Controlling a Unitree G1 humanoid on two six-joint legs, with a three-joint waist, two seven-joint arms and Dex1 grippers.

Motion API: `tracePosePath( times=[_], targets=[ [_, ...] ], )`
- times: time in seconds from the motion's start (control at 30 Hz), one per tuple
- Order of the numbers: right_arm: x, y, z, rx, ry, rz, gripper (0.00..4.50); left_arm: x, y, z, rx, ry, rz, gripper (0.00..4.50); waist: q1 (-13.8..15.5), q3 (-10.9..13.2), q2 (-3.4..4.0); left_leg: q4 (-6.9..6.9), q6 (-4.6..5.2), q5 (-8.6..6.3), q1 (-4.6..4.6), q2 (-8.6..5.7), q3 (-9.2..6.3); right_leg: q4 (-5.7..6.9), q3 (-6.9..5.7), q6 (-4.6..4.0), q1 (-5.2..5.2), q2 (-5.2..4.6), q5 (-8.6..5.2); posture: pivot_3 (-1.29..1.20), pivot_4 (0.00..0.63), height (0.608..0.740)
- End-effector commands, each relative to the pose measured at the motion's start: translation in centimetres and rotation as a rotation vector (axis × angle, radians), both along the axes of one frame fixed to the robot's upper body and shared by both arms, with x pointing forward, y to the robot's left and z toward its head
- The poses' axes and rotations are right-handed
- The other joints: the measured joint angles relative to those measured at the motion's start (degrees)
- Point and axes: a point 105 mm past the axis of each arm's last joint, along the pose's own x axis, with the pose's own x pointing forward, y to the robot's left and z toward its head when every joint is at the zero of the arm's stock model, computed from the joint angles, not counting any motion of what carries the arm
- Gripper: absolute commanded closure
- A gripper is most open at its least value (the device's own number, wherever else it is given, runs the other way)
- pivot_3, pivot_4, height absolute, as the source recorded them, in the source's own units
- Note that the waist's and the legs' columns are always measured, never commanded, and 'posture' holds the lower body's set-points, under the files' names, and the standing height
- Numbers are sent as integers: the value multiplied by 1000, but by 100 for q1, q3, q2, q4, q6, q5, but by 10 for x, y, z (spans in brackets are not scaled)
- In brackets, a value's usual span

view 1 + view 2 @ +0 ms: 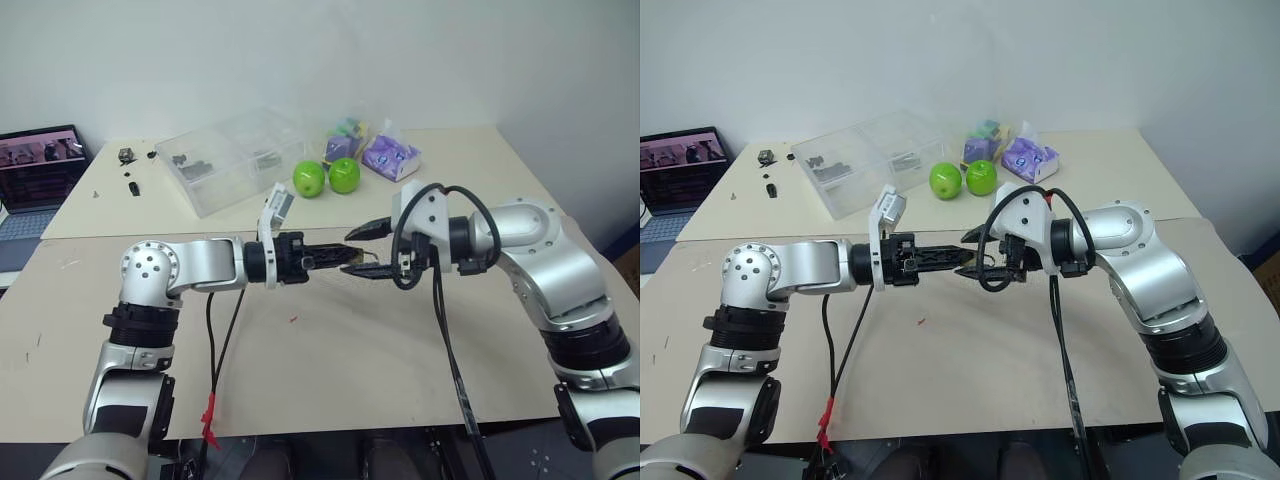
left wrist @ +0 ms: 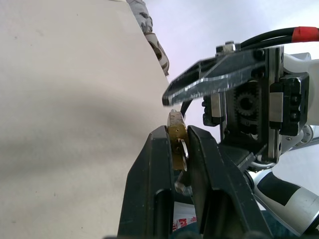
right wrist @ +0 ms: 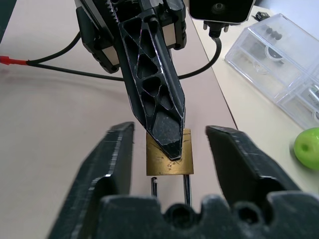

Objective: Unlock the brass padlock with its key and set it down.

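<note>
A pale beige table [image 1: 330,370] stands before a white wall. From the head views, two green apples [image 1: 327,177] sit at twelve o'clock beside a clear plastic drawer box [image 1: 225,158], with purple tissue packets [image 1: 390,157] at one o'clock and an open laptop [image 1: 35,170] at ten o'clock. Above mid-table the left pincer [image 1: 352,259] and right pincer [image 1: 375,248] meet tip to tip. The left wrist view shows the left pincer [image 2: 180,149] clamped on the small brass padlock [image 2: 176,135]. The right wrist view shows the right pincer [image 3: 172,149] spread wide either side of the padlock's gold body and silver shackle, touching neither.
</note>
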Motion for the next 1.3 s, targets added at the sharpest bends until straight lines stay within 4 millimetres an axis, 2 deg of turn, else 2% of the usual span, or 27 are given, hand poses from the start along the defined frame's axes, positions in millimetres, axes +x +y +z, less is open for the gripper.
tracePosePath(
  times=[0.03,0.07,0.2,0.37,0.5,0.57,0.67,0.83,1.0,1.3],
  targets=[
    [-3,-5,5,-4,-35,-12,251,-1,1,8,-16,-30,0,4464,3,0,0,0,0,0,0,0,0,-1,0,0,0,0,0,0,150,740],
    [-2,-8,2,-12,-26,-25,50,-1,1,8,-15,-30,0,4464,4,0,0,0,0,0,0,0,0,-2,0,0,0,0,0,0,150,740],
    [0,-24,-10,-39,15,-80,50,0,3,10,-14,-35,4,4464,21,0,0,0,0,0,-2,-1,1,-4,0,0,1,-1,0,0,150,740],
    [1,-38,-9,-14,55,-142,50,3,8,14,-11,-46,18,4464,32,0,0,0,0,0,-1,-1,3,-15,2,-1,1,-1,1,0,150,740],
    [-2,-41,2,16,68,-153,1061,7,12,14,1,-48,33,4464,35,0,0,-2,1,0,2,1,6,-20,1,-2,0,2,0,0,150,740],
    [-2,-43,6,23,66,-159,1851,8,13,13,8,-46,36,4464,39,0,0,-2,1,0,1,1,7,-19,1,-2,0,2,0,0,150,740],
    [-3,-44,10,30,63,-160,2774,8,11,13,8,-49,30,4464,49,0,0,-1,1,0,-1,-1,8,-19,1,-2,1,0,1,0,150,740],
    [-8,-37,10,47,74,-136,4458,9,10,14,8,-50,25,4464,57,0,0,-2,1,0,-3,-1,6,-18,2,-2,1,-1,1,0,150,740],
    [-13,-25,4,65,111,-115,4458,7,7,13,9,-50,15,4464,58,0,-1,-1,1,0,-1,0,5,-19,1,-2,1,0,1,0,150,740],
    [-10,-15,1,84,106,-109,4458,5,6,12,12,-49,8,4464,59,0,0,-2,1,0,-2,-1,4,-16,2,-2,1,-1,1,0,150,740]
  ],
)
